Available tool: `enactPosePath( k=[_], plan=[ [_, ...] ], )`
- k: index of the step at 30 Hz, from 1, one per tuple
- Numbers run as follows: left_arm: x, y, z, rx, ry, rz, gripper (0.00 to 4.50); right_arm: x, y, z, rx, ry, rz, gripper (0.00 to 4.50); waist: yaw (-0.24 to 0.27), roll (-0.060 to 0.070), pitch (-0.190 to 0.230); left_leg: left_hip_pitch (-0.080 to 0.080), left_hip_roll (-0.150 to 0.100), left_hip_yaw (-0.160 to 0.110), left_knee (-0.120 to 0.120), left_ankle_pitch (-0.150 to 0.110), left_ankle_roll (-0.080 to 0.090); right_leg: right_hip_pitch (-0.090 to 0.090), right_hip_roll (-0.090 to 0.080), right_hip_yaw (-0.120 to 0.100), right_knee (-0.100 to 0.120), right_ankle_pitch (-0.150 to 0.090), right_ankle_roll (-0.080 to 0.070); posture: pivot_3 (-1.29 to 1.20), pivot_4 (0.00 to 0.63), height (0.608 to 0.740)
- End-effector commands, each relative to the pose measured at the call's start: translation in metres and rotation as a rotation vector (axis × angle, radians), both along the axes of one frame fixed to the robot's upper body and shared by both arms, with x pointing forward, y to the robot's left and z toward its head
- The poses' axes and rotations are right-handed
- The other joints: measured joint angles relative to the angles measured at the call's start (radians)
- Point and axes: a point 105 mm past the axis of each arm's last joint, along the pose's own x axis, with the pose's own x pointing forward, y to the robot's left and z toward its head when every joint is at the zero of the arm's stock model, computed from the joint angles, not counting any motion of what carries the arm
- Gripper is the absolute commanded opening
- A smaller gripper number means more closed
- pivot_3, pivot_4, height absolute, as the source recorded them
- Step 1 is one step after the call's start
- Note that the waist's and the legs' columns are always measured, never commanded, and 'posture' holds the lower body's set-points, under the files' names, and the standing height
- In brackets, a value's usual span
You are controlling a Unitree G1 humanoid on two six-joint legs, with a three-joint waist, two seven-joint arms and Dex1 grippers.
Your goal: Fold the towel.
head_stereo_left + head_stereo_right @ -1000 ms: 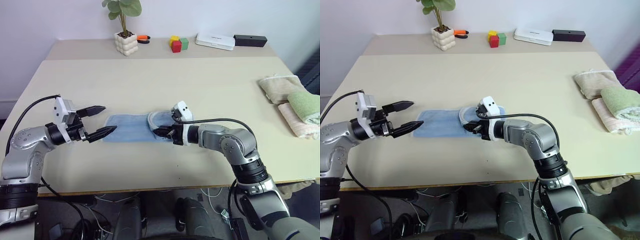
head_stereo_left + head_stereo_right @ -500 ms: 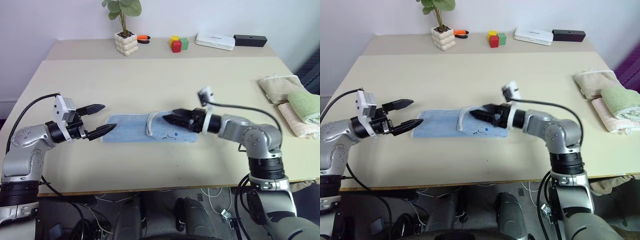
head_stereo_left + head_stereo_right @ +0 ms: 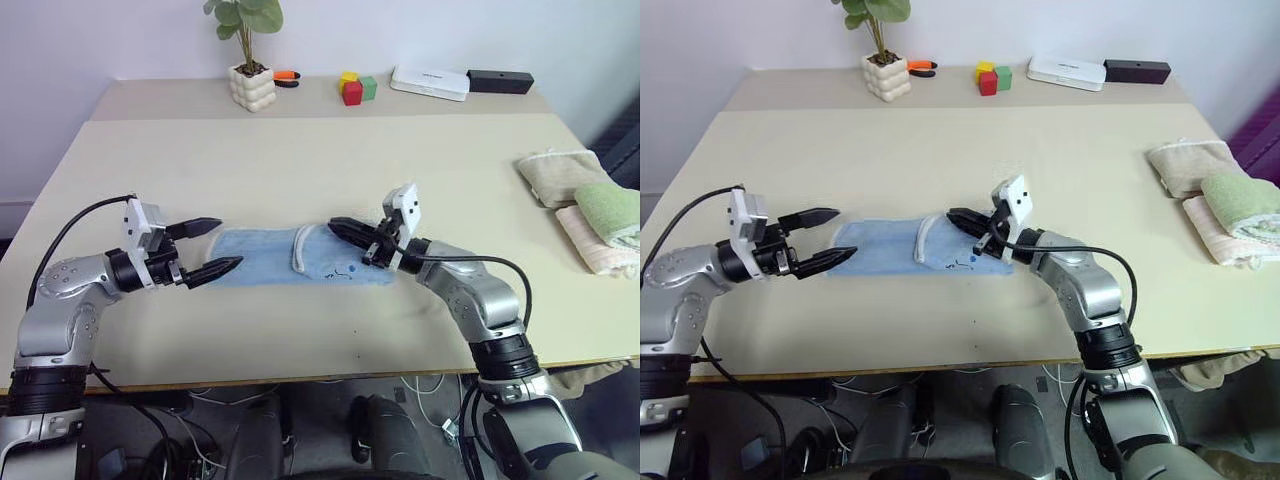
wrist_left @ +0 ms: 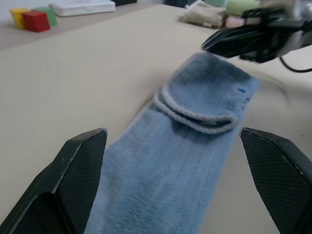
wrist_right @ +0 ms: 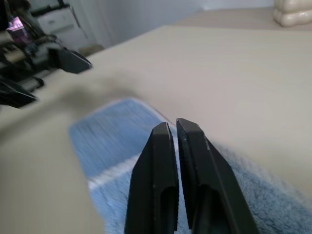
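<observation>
The light blue towel [image 3: 265,260] lies as a long strip on the table [image 3: 320,160], its right end folded back over itself, with a whitish trim loop [image 3: 302,246] and a small dark mark near the front right corner. My right gripper [image 3: 333,223] hovers just above the folded end, pointing left, shut with nothing between its fingers [image 5: 165,146]. My left gripper [image 3: 231,245] stands open at the towel's left end, its fingers [image 4: 80,163] straddling the strip without touching it.
Folded beige towels [image 3: 557,175] and a green one [image 3: 608,208] lie at the table's right edge. Along the back stand a potted plant [image 3: 252,85], an orange tool [image 3: 287,76], coloured blocks [image 3: 355,88], a white box [image 3: 430,82] and a black box [image 3: 500,80].
My right gripper let go of the folded end, lifted off it, rolled its wrist and shut empty. The flap stays folded over the strip. The left gripper has hardly moved.
</observation>
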Motion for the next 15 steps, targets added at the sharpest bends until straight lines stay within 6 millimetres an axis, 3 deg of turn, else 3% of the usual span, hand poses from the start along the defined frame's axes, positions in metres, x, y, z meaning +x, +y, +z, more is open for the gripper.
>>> enactPosePath(
  k=[1,6,11,13,15],
  plan=[
    [-0.009,-0.004,0.007,-0.056,0.031,-0.006,4.5,0.018,-0.012,-0.014,-0.113,-0.092,-0.126,0.02,0.001,0.0,0.0,0.0,0.0,0.0,0.0,0.0,0.0,0.0,0.0,0.0,0.0,0.0,0.0,0.0,0.15,0.74],
    [-0.018,0.002,0.011,-0.316,0.227,0.087,4.5,0.015,-0.011,-0.031,-0.202,-0.133,-0.114,0.02,-0.003,0.0,0.0,0.0,0.0,-0.001,0.0,0.0,-0.001,0.0,0.0,0.0,0.001,0.0,0.0,0.0,0.15,0.74],
    [-0.031,0.002,-0.003,-0.469,0.42,0.171,4.5,0.008,-0.006,-0.039,-0.206,-0.138,-0.073,0.02,-0.002,0.0,0.0,0.001,0.0,-0.002,0.0,0.0,-0.001,0.001,0.0,0.0,0.001,0.0,0.0,0.0,0.15,0.74],
    [-0.036,0.0,-0.01,-0.504,0.473,0.197,4.5,0.003,0.0,-0.041,-0.199,-0.129,-0.04,0.54,-0.002,0.0,0.0,0.002,0.0,-0.002,0.0,0.0,-0.001,0.002,0.0,0.0,0.001,0.0,0.0,0.0,0.15,0.74],
    [-0.04,-0.002,-0.017,-0.556,0.515,0.239,4.5,0.003,0.002,-0.044,-0.216,-0.142,-0.043,1.33,-0.003,0.0,0.0,0.002,0.0,-0.002,0.0,0.0,-0.001,0.002,0.0,0.0,0.001,0.0,0.0,0.0,0.15,0.74]
  ],
)
